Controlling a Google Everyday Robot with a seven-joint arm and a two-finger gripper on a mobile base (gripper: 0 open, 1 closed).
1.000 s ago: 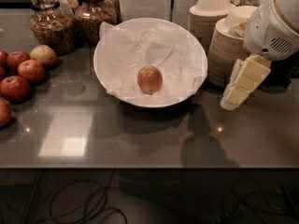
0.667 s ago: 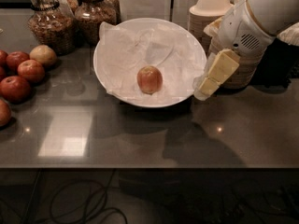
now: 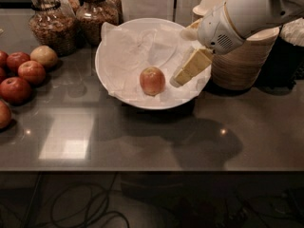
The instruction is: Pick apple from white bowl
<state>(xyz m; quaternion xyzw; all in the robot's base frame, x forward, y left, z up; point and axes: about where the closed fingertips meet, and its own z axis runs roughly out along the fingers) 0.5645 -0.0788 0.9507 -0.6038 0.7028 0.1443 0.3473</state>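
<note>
While the apple (image 3: 152, 80) sits in the white bowl (image 3: 102, 69), gripper (image 3: 179, 78) hangs over bowl's right side, apple just left of its tip, not touching; jaw state: open

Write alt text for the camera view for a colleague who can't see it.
The gripper hangs over the right side of the white bowl, just right of the apple, which lies on crumpled paper, apart from it. On the counter, red apples sit at the left, jars behind, and stacked beige bowls at the right.
</note>
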